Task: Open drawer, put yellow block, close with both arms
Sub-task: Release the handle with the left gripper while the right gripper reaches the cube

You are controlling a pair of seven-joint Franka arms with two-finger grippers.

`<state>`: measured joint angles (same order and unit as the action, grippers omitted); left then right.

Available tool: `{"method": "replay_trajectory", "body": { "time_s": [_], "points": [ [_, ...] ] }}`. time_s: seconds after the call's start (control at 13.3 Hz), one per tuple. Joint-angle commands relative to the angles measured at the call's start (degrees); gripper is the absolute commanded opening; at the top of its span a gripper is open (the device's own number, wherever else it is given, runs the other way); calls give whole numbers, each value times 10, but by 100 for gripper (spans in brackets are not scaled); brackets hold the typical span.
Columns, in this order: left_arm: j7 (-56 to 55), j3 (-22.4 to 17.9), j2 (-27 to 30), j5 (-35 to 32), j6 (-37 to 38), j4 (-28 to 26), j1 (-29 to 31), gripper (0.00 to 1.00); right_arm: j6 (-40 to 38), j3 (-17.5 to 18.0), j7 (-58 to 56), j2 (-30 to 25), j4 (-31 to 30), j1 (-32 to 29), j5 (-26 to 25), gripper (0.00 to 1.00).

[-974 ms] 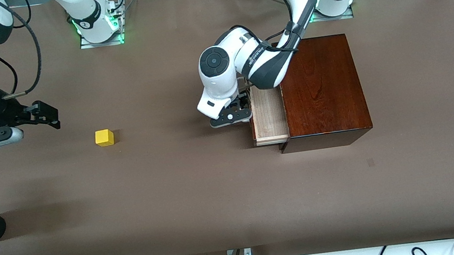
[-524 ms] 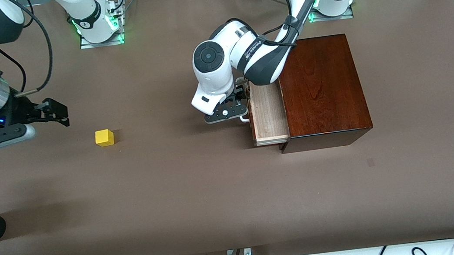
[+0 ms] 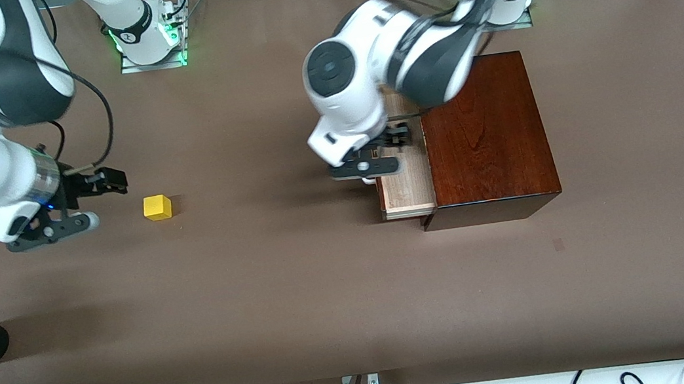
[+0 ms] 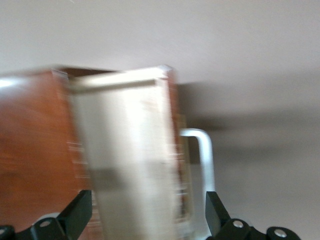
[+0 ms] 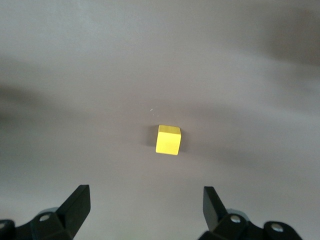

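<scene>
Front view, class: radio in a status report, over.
Left gripper open over pale wooden drawer, pulled out. Right gripper open beside small yellow cube, untouched. Nothing between.

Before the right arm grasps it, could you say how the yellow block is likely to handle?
The yellow block looks rigid with flat, square faces, so it probably sits stable and won't roll. Being small, it is likely light. Its smooth faces might slip if the right tool closes off-centre.

Our two arms (image 3: 391,60) are glossy white with dark grey joint bands and round black caps. Black cables loop along each forearm. Our bases (image 3: 146,36) glow green, and our black grippers carry small silver screws (image 5: 44,218).
</scene>
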<state>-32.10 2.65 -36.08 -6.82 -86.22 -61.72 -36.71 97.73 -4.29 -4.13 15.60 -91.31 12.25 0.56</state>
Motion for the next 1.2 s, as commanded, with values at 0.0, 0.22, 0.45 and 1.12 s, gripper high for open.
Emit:
{"method": "replay_trajectory", "body": {
  "time_s": [0.0,0.22,0.45,1.12],
  "points": [
    [125,2,71,-3,59,-15,69,100,96,0,-13,0,-81,-1,6,100],
    [224,5,121,4,93,-26,141,100,206,0,-11,21,-151,-1,7,100],
    [270,22,211,40,81,-126,224,100,299,-3,-8,38,-219,-9,8,100],
    [201,46,378,48,-93,-360,329,100,385,-2,-4,67,-295,-49,46,100]
  ]
}}
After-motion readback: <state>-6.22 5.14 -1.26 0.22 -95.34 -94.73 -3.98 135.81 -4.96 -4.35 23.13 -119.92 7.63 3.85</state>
